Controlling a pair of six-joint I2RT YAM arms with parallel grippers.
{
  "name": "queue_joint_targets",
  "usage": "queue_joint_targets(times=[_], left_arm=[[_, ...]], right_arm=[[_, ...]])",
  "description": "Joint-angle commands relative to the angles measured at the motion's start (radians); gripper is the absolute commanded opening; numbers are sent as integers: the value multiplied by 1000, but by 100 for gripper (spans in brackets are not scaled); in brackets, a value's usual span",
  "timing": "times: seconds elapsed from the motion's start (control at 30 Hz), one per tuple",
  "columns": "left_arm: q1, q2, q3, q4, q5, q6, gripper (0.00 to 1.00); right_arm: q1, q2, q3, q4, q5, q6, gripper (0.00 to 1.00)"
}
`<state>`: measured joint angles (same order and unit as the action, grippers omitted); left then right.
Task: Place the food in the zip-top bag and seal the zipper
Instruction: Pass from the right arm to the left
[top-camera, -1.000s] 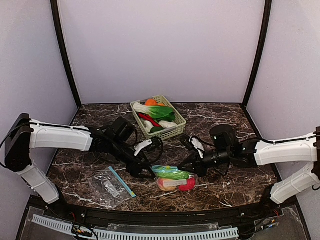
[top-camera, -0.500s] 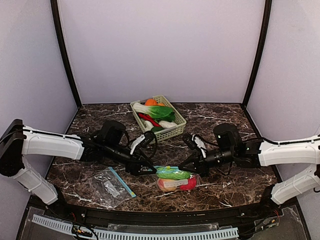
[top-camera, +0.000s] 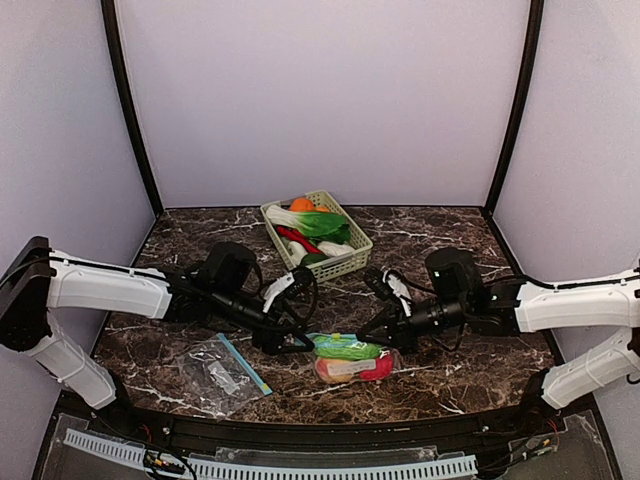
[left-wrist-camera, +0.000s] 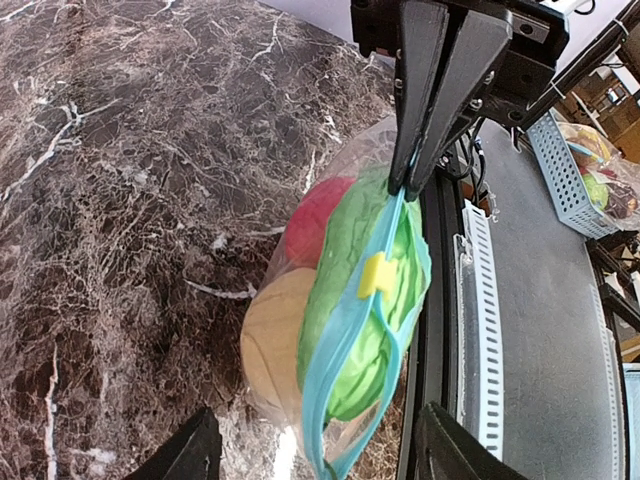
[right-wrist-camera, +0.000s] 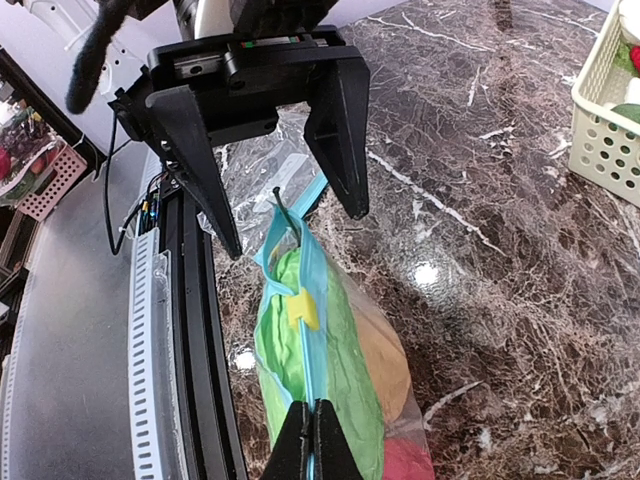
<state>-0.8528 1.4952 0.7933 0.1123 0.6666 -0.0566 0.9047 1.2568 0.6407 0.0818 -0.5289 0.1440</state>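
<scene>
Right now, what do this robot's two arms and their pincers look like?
The left arm and right arm are long white shells with black joints and black wrist housings. Black cables run by each wrist. The left gripper and right gripper are matte black, each with two flat, tapering fingers. I see no markings.

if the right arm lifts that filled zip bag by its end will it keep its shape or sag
Probably sags: the zip-top bag is thin clear film bulging around the toy greens. Contents would likely slide to the low end under the blue zipper strip. The film looks slick, so the right gripper may lose its pinch.
</scene>
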Motion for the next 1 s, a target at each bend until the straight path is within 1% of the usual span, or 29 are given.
queue_joint_targets(times=[0.0,0.1,0.27,0.37,0.5,0.57,0.7,0.73,0.97], left_arm=[[-32,-1,50,-68,-51,85,67],[-48,1,69,-87,-90,110,66],[-71,14,91,-104,-110,144,65],[-88,42,118,-150,-134,166,66],[-106,60,133,-174,-167,189,63],[-112,63,137,-175,-178,196,60],[-123,67,143,-178,-187,204,51],[-124,69,146,-181,-190,207,47],[-133,70,158,-195,-192,218,30]], right_arm=[[-1,20,16,29,-20,6,0],[-1,25,18,30,-22,7,0],[-1,22,16,30,-22,12,0],[-1,20,15,30,-22,13,0],[-1,14,12,32,-19,13,0],[-2,13,10,31,-18,14,0],[-1,15,10,31,-17,14,0],[-2,14,10,31,-17,15,0],[-2,22,7,32,-15,17,0]])
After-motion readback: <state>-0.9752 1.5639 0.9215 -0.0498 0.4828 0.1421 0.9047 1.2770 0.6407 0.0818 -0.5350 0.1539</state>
